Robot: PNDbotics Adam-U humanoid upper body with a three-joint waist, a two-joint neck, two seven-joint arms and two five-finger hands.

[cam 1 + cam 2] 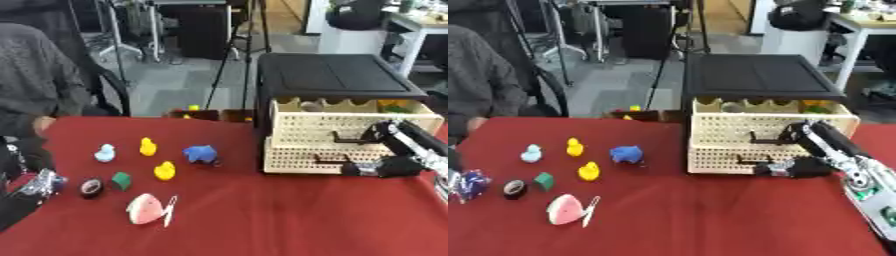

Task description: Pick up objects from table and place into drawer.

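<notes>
Now right hand (802, 167) w/ fingers closed by lower drawer handle (750, 161) of cabinet (710, 145).

Red table (262, 215) carries small toys (164, 170) and a drawer unit (350, 145)

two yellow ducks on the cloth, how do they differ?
The far yellow duck sits farther from the robot, next to the light blue duck; the near yellow duck sits closer, next to the green block. The near one lies left of and slightly below the blue toy; the far one lies to that toy's left. Both are yellow, upright on the red cloth, alike in size, untouched by either hand.
</notes>
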